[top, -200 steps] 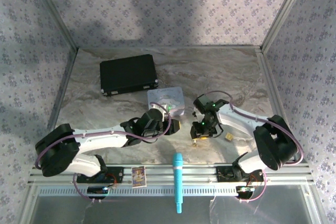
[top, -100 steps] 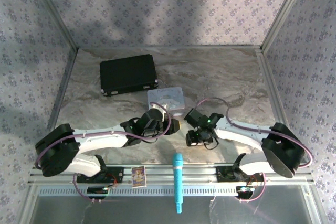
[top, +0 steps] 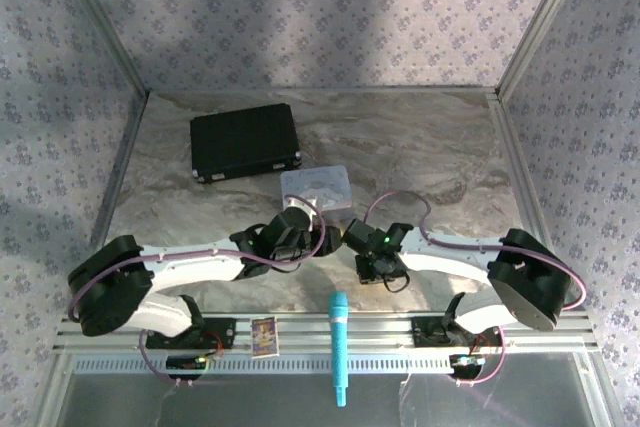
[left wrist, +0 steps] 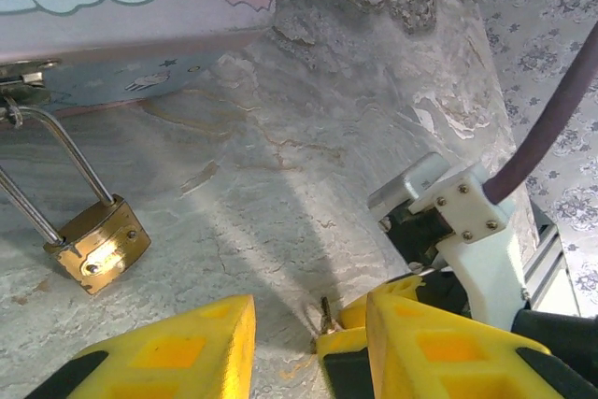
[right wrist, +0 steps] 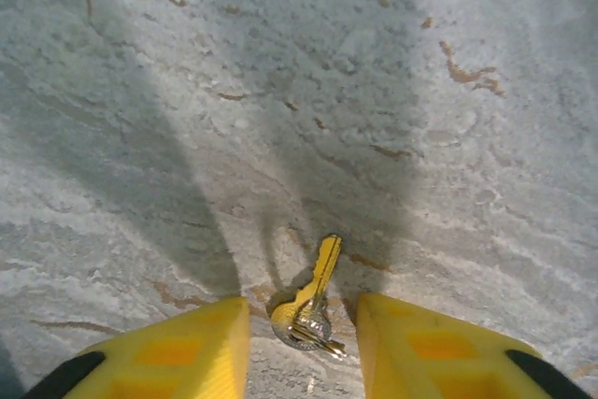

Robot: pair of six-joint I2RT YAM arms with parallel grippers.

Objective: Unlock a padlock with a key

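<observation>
Both your right tool [right wrist: 304,329] and left tool [left wrist: 308,329] have jaws apart. The key [right wrist: 324,268] seems to lie on the surface [right wrist: 280,91] between the right tool's jaws; the padlock [left wrist: 98,245] sits hooked to the tin [left wrist: 121,7].

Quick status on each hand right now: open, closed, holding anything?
Left hand: open, holding nothing.
Right hand: open; the key sits between its fingers, not clamped.
</observation>
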